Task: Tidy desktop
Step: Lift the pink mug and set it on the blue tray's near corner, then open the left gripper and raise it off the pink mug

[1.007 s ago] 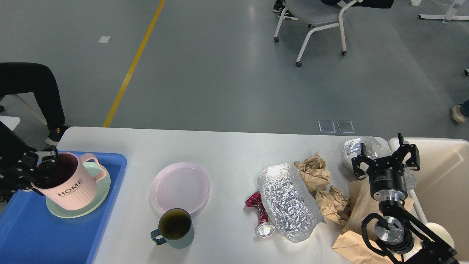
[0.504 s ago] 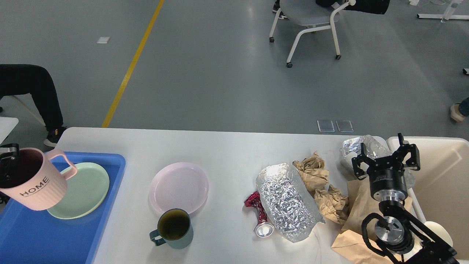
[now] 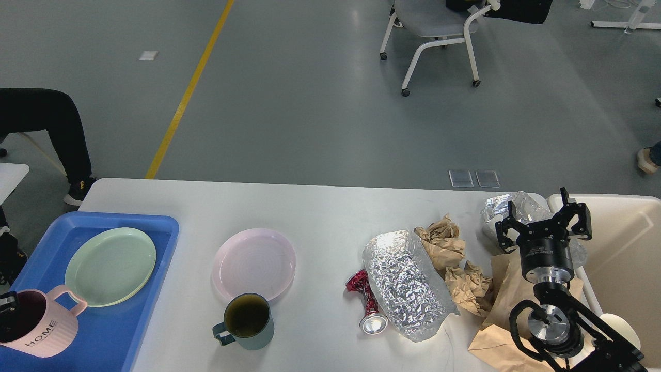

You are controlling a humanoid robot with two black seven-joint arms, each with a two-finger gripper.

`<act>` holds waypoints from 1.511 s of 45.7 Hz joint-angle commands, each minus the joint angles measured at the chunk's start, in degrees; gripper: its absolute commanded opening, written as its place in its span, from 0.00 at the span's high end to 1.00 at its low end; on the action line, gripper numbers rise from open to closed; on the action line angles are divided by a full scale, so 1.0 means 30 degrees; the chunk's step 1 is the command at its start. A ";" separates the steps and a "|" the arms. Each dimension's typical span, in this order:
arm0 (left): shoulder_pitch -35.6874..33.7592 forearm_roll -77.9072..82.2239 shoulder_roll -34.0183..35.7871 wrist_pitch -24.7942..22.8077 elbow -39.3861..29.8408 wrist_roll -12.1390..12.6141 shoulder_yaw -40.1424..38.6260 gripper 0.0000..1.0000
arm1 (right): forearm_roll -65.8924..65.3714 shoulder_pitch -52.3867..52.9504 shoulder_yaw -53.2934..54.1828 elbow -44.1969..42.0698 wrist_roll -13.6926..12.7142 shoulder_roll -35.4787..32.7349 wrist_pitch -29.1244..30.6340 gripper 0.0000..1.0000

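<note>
Since a second ago the pink "HOME" mug (image 3: 38,330) has come off the green plate (image 3: 110,266) to the near-left corner of the blue tray (image 3: 111,330), tilted, at the left end effector (image 3: 6,305); whether that is clenched on it, I cannot tell. Nearer right, the right end effector (image 3: 543,222) hangs released over brown paper (image 3: 508,294). Glossy and white, the bench (image 3: 320,212) runs long left to right under a crinkled foil bag (image 3: 405,284), a crushed red can (image 3: 365,302) and a smooth round pink plate (image 3: 254,263).

A grey chair (image 3: 434,20) stands to the right of a yellow floor line (image 3: 188,90).
</note>
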 commanded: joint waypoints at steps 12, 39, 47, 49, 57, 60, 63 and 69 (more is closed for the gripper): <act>0.4851 0.0266 -0.0410 0.0424 0.0919 -0.0018 -0.4493 1.00 | 0.0001 0.0000 0.0000 -0.0017 0.0000 0.0000 0.0000 0.00; 0.5877 -0.0349 -0.1261 0.1655 0.1328 -0.0018 -0.4493 0.61 | 0.0001 0.0000 0.0000 0.0012 0.0000 0.0000 0.0000 0.00; 0.5847 -0.0379 -0.1319 0.1597 0.1476 0.0011 -0.4581 0.21 | 0.0001 0.0000 0.0000 -0.0017 0.0000 0.0000 0.0000 0.00; 0.5818 -0.0379 -0.1320 0.1567 0.1476 0.0041 -0.4523 0.18 | 0.0001 0.0000 0.0000 -0.0017 0.0000 0.0000 0.0000 0.00; 0.5614 -0.0379 -0.1320 0.1421 0.1447 0.0041 -0.4405 0.10 | 0.0001 0.0000 0.0000 -0.0017 0.0000 0.0000 0.0000 0.00; 0.5380 -0.0379 -0.1261 0.1100 0.1417 0.0128 -0.4288 0.08 | 0.0001 0.0000 0.0000 -0.0018 0.0000 0.0000 0.0000 0.00; 0.4591 -0.0379 -0.1202 0.0252 0.1359 0.0158 -0.3734 0.08 | 0.0001 0.0000 0.0000 -0.0018 0.0000 0.0000 0.0000 0.00; 0.0670 -0.0408 -0.1698 -0.2004 0.1096 0.0041 -0.0427 0.08 | 0.0001 0.0000 0.0000 0.0011 0.0000 0.0000 0.0000 0.00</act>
